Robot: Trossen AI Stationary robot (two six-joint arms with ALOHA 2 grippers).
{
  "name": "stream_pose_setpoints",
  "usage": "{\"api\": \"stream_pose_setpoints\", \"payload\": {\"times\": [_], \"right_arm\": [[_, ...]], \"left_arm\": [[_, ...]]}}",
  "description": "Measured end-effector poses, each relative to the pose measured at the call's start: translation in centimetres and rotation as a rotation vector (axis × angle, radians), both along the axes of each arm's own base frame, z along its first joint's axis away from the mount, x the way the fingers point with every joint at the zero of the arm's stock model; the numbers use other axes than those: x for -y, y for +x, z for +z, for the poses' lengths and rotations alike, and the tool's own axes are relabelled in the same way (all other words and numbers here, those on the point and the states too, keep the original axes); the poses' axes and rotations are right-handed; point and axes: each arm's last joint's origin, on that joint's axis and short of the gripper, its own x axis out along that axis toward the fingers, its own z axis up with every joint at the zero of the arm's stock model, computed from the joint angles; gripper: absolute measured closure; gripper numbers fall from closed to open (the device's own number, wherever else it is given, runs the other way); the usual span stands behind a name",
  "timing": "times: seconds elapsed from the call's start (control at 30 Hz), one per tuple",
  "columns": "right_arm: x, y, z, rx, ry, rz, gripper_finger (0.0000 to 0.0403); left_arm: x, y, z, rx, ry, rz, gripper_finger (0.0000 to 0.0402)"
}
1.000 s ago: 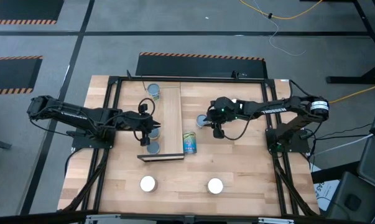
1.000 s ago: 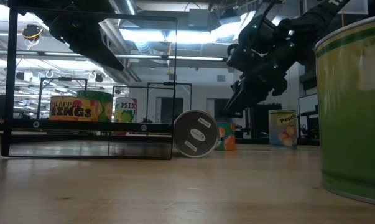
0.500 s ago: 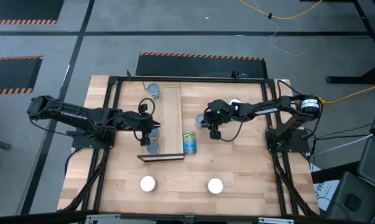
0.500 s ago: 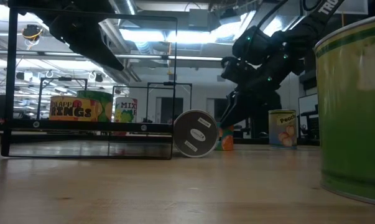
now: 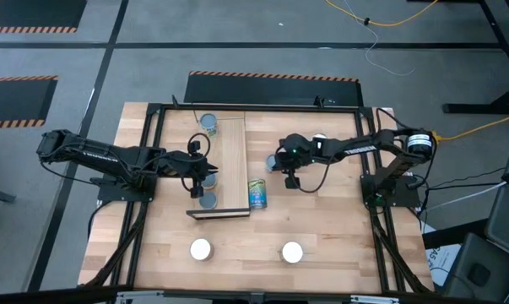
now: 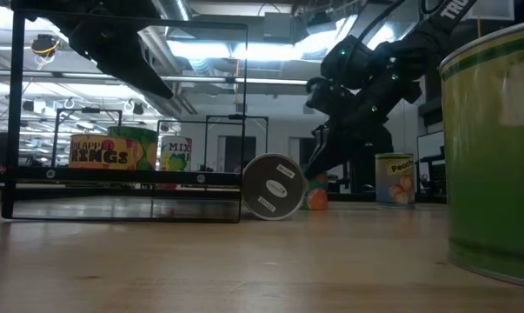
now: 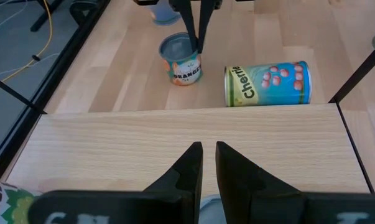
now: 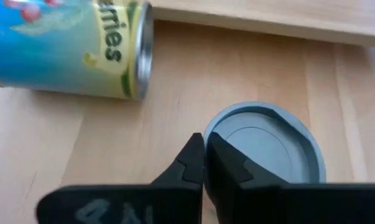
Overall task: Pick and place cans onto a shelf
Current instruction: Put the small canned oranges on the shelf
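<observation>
1. Right gripper: fingers pinched together at the near rim of the small orange can. They meet on the can's rim. The can is grasped; its wall sits between them.
2. Left gripper: fingers nearly closed with a thin gap, held over the shelf. Nothing sits between them.
3. Risk, in my judgement: the closed fingers of the right gripper may press down on the grey lid or push the orange can sideways. Cause: they came together on the rim instead of straddling the body.
4. Risk: a shoved can could knock the blue-and-yellow can, which lies on its side just beside it and would likely roll.
5. Any lift attempted now would likely bring the can up. The fingers need no reopening or re-centring first.
6. Orange can: upright on the tabletop, just off the long edge of the shelf. Grey recessed lid, orange fruit label, no visible dents.
7. Other cans: several stand on the shelf near the left gripper; two white-topped cans wait near the front of the table, well apart.
</observation>
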Motion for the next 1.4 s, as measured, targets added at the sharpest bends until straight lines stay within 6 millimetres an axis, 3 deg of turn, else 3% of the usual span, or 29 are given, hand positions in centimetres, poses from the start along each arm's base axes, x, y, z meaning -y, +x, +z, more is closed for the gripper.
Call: {"api": "stream_pose_setpoints", "payload": {"times": [0.27, 0.43, 0.57, 0.73, 1.03, 1.4], "right_arm": [[0.5, 2.6, 4.6, 0.011, -0.079, 0.132, 0.0395], [0.8, 4.3, 8.6, 0.104, -0.116, 0.205, 0.0394], [1.0, 5.8, 10.6, 0.188, -0.101, 0.268, 0.0394], [1.2, 8.0, 9.9, 0.202, -0.043, 0.341, 0.0394], [1.8, 11.6, 6.8, 0.169, 0.039, 0.402, 0.0394], [2.0, 12.4, 4.9, 0.134, 0.056, 0.402, 0.0394]], "left_arm": [[0.0, 0.0, 0.0, 0.0, 0.0, 0.0, 0.0363], [0.0, 0.0, 0.0, 0.0, 0.0, 0.0, 0.0363], [0.0, 0.0, 0.0, 0.0, 0.0, 0.0, 0.0363], [0.0, 0.0, 0.0, 0.001, 0.0, 0.0, 0.0363], [0.0, 0.0, 0.0, 0.001, 0.0, 0.0, 0.0363], [0.0, 0.0, 0.0, 0.001, 0.0, 0.0, 0.0363]]}}
